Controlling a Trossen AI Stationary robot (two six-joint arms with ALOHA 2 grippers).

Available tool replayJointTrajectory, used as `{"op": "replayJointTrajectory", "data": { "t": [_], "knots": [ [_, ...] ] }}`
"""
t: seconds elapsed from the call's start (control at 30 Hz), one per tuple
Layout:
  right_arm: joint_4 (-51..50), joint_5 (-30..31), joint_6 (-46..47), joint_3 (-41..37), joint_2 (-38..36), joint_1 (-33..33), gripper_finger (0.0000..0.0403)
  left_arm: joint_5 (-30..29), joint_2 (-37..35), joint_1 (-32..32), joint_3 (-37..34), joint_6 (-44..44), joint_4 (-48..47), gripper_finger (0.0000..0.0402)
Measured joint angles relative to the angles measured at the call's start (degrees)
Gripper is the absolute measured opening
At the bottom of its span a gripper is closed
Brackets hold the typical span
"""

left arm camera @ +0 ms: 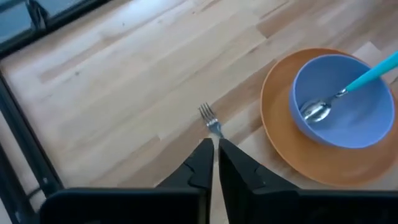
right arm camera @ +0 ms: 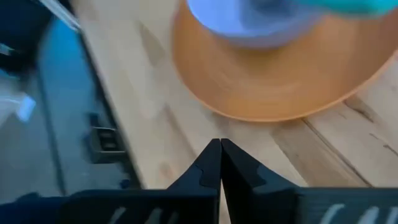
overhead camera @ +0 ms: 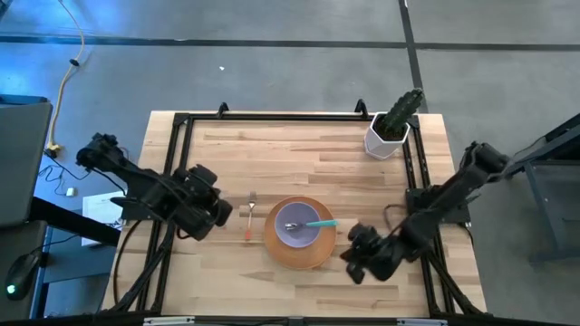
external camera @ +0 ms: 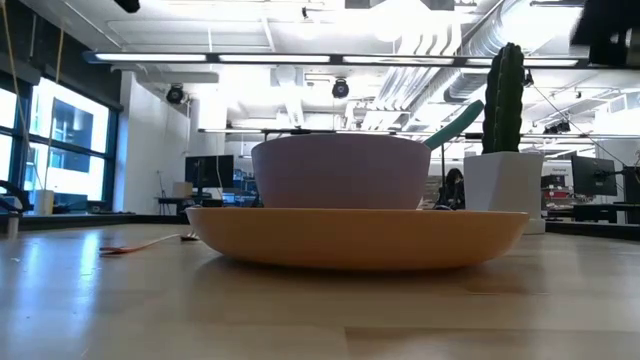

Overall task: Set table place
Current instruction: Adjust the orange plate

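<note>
The orange plate lies on the wooden table near its front middle. The lavender bowl stands on the plate. The teal-handled spoon lies with its metal end in the bowl and its handle over the rim toward the right. The small fork lies flat on the table left of the plate, with its orange handle toward the near edge. My left gripper is shut and empty, above the table just left of the fork. My right gripper is shut and empty, off the plate's near right rim.
A white pot with a green cactus stands at the far right corner, and it rises behind the plate in the low view. A black metal frame edges the table. Bare wood lies across the far and left parts.
</note>
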Motion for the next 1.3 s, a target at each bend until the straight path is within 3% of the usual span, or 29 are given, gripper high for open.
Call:
{"op": "replayJointTrajectory", "data": {
  "t": [0.2,0.47,0.7,1.3],
  "knots": [
    [0.25,-6.92,-0.32,7.22,12.49,-0.77,0.0,-0.71,-1.49,-0.05,-0.15,5.99,0.06,0.0006],
    [-0.58,-7.62,-4.33,15.45,23.24,-4.54,0.0,-1.14,-2.53,-0.07,-0.19,10.56,0.02,0.0003],
    [-0.97,-9.03,-6.58,15.93,25.43,-7.2,0.0,-1.1,-2.42,-0.07,-0.19,13.57,0.06,0.0001],
    [0.82,-9.24,-6.34,16.15,27.45,-6.79,0.0,-1.73,-2.4,-0.07,-0.19,14.71,0.04,0.0]
  ]
}}
